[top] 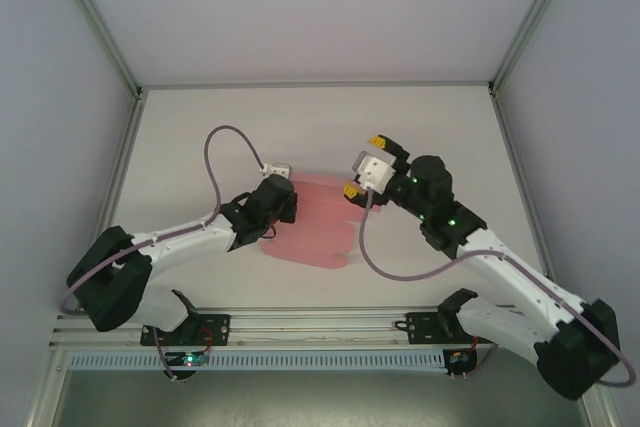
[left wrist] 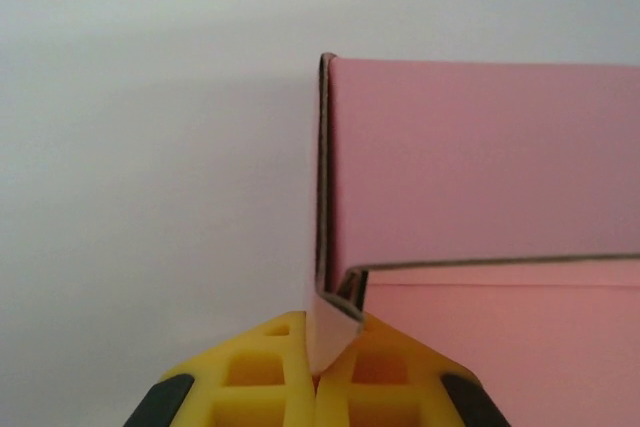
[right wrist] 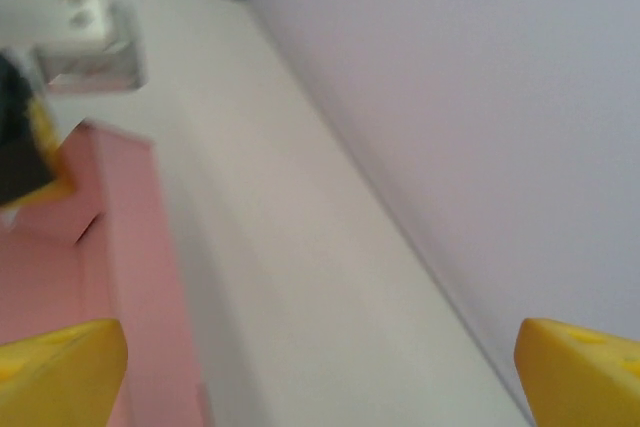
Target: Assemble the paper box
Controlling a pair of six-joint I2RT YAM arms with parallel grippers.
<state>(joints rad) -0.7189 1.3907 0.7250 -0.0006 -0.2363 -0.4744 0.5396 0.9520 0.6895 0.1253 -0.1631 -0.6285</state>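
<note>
The paper box [top: 318, 230] is a pink card sheet, partly folded, lying mid-table between the two arms. My left gripper [top: 281, 199] is at its left far corner. In the left wrist view the yellow fingers [left wrist: 262, 379] are shut on a folded corner flap [left wrist: 332, 335], with an upright pink wall [left wrist: 480, 157] beyond it. My right gripper [top: 364, 165] hovers by the box's right far corner, open wide with nothing between its fingertips [right wrist: 60, 372]. In the right wrist view the pink box [right wrist: 130, 247] lies off to the left of the right gripper [right wrist: 320, 377].
The white table [top: 320, 127] is enclosed by pale walls with aluminium posts [top: 100, 27] at the back corners. Purple cables [top: 215, 162] loop from each arm. A slotted rail [top: 320, 325] runs along the near edge.
</note>
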